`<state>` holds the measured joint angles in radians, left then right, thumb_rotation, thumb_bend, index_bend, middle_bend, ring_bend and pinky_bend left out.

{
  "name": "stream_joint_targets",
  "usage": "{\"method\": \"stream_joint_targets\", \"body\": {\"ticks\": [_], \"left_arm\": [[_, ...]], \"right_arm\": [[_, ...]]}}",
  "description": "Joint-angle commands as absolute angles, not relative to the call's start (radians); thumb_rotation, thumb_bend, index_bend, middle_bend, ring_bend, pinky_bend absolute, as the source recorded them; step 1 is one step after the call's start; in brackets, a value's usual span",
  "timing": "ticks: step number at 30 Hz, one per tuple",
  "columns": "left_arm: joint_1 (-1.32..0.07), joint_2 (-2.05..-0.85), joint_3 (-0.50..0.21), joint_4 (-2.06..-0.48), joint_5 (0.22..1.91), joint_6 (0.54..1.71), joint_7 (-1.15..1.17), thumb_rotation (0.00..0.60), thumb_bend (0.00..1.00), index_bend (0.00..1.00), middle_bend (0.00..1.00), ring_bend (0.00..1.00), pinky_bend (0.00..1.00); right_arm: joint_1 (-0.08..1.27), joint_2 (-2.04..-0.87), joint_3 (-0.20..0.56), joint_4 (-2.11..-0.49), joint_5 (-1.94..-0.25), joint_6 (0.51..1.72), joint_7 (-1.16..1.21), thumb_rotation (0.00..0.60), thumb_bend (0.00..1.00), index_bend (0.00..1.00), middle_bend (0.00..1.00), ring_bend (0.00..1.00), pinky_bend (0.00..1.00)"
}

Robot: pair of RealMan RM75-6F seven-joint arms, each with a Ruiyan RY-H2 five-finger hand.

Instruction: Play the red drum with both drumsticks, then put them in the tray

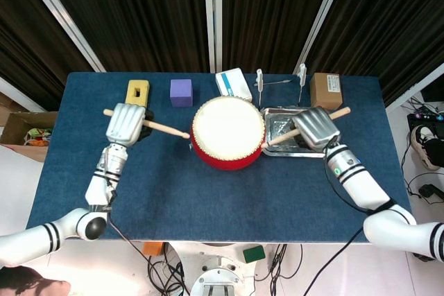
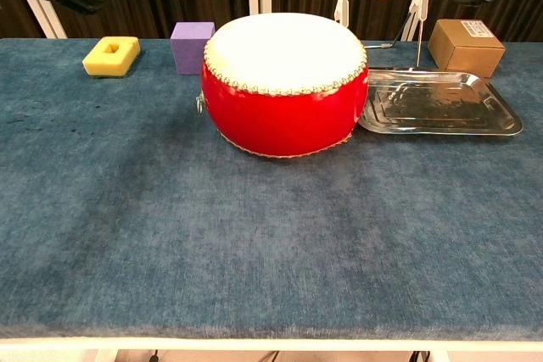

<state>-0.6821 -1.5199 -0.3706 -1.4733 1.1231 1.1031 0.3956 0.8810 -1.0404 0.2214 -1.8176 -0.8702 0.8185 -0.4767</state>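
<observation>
head view: your hands flank the red drum point(image 1: 228, 133), sticks raised.
left hand point(image 1: 125, 123) grips the left drumstick point(image 1: 165, 129), right hand point(image 1: 316, 128) grips the right drumstick point(image 1: 280, 137) above the tray point(image 1: 300, 149); both tips point toward the drum.

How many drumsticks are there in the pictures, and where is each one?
2. One drumstick is in the left hand, left of the drum; the other drumstick is in the right hand, above the tray.

Along the far edge of the blue bench point(image 1: 208, 199): yellow sponge block point(image 1: 137, 89), purple cube point(image 1: 181, 92), white box point(image 1: 234, 84), two white clips point(image 1: 259, 78), brown carton point(image 1: 325, 90).
</observation>
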Motion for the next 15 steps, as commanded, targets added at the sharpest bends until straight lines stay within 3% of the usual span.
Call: {"method": "stream_joint_targets", "body": {"ticks": [1,9,15], "left_arm": [[-0.756,-1.605,-0.409,-1.394,1.015,1.066,0.481,0.600,0.71,1.00,1.00,1.00,1.00],[-0.819,-1.666,-0.414,-1.341,0.921,1.053,0.538,0.600,0.71,1.00,1.00,1.00,1.00],[-0.849,-1.672,-0.419,-1.342,0.892,1.059,0.553,0.600,0.71,1.00,1.00,1.00,1.00]], "right_arm": [[1.023,-1.133,0.229,-1.742,-0.664,0.793,-0.591,0.600,0.92,1.00,1.00,1.00,1.00],[1.120,-1.275,0.186,-1.581,-0.509,0.803,-0.656,0.600,0.92,1.00,1.00,1.00,1.00],[1.177,-1.345,0.107,-1.491,-0.434,0.801,-0.758,0.600,0.92,1.00,1.00,1.00,1.00]]}}
